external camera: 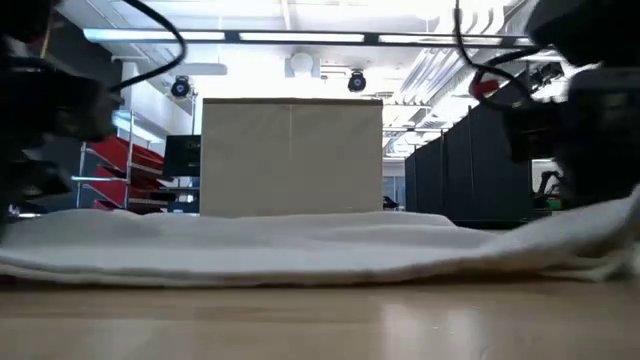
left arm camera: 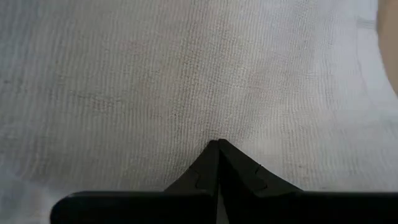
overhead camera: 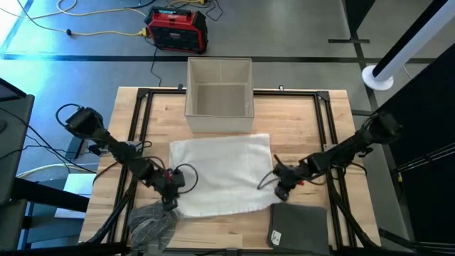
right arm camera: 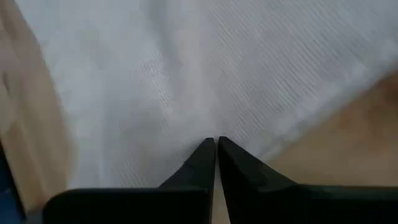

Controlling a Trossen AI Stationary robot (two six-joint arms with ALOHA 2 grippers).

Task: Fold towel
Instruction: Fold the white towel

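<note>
A white towel point(overhead camera: 222, 174) lies spread on the wooden table, and it fills most of both wrist views point(left arm camera: 199, 74) point(right arm camera: 205, 68). My left gripper point(overhead camera: 170, 193) is shut at the towel's near-left corner. My right gripper point(overhead camera: 279, 186) is shut at the towel's right edge, toward the near corner. In the low view the towel point(external camera: 300, 250) lies flat, with its right end point(external camera: 600, 225) raised a little. My left gripper pinches the towel between its two fingers near the near-left corner point(left arm camera: 214, 134), coming slanting from the table's left; one layer or several, I cannot tell. The towel around it lies on the table. My right gripper pinches the towel's right edge point(right arm camera: 214, 130), slanting in from the table's right. That edge is raised slightly off the wood, and the rest of the towel rests flat.
An open beige box point(overhead camera: 219, 87) stands just beyond the towel's far edge. A dark grey folded cloth point(overhead camera: 298, 225) lies at the near right, and a crumpled grey patterned cloth point(overhead camera: 151, 226) at the near left. Black frame rails point(overhead camera: 142, 114) run along the table's sides.
</note>
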